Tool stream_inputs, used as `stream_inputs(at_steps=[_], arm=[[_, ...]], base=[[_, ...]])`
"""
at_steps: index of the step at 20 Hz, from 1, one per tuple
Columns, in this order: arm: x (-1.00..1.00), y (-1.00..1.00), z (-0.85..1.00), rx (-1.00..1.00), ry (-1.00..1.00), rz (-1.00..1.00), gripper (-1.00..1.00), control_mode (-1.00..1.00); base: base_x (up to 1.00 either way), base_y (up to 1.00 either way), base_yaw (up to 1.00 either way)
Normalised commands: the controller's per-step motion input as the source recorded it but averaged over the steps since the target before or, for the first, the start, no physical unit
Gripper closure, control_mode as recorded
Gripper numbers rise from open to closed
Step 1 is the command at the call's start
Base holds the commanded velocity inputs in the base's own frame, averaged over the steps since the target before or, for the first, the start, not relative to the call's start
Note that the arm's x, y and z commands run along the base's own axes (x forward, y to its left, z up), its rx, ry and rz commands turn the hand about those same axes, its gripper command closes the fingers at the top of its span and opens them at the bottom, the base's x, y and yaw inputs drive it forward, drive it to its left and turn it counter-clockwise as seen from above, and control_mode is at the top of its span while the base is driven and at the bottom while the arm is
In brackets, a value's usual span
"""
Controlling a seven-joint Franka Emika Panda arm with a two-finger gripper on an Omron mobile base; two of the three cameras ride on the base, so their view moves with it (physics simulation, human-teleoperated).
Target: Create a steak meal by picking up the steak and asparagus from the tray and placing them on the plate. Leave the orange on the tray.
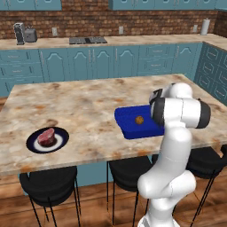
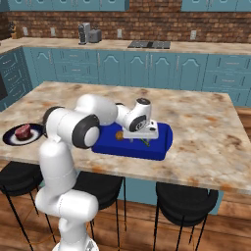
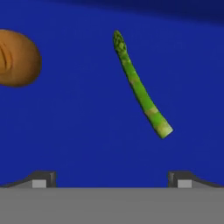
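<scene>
Hovering my gripper (image 3: 112, 180) with its jaws spread wide over the tray (image 3: 78, 131), I am lining up on the asparagus (image 3: 141, 87) lying upper right of centre, since the steak (image 1: 46, 136) is sitting on the plate (image 1: 31, 144) already.

So the arm's folded over forward, elbow bent sharply, with the white forearm reaching out and the wrist turned so the hand points straight down. The gripper (image 2: 142, 140) hangs low at the end of it, and in the hand view its fingertips (image 3: 43, 178) sit far apart at the bottom corners, so the jaws are spread wide with nothing between them. From the left base view the hand is hidden behind the arm's own bulky elbow.
</scene>
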Motion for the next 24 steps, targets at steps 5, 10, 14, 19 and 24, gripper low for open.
stream_inputs(at_steps=[5, 10, 14, 19, 24], arm=[[0.29, -0.02, -0.20, 0.00, 0.00, 0.08, -1.00, -1.00], [0.33, 0.00, -0.36, 0.00, 0.00, 0.08, -1.00, -1.00], [0.34, -0.02, -0.34, 0.00, 0.00, 0.07, -1.00, -1.00], [0.31, -0.05, -0.32, 0.00, 0.00, 0.07, -1.00, -1.00], [0.21, -0.01, -0.41, 0.00, 0.00, 0.07, 1.00, -1.00]], base=[[0.00, 0.00, 0.00], [0.00, 0.00, 0.00], [0.00, 0.00, 0.00], [0.00, 0.00, 0.00], [0.00, 0.00, 0.00]])
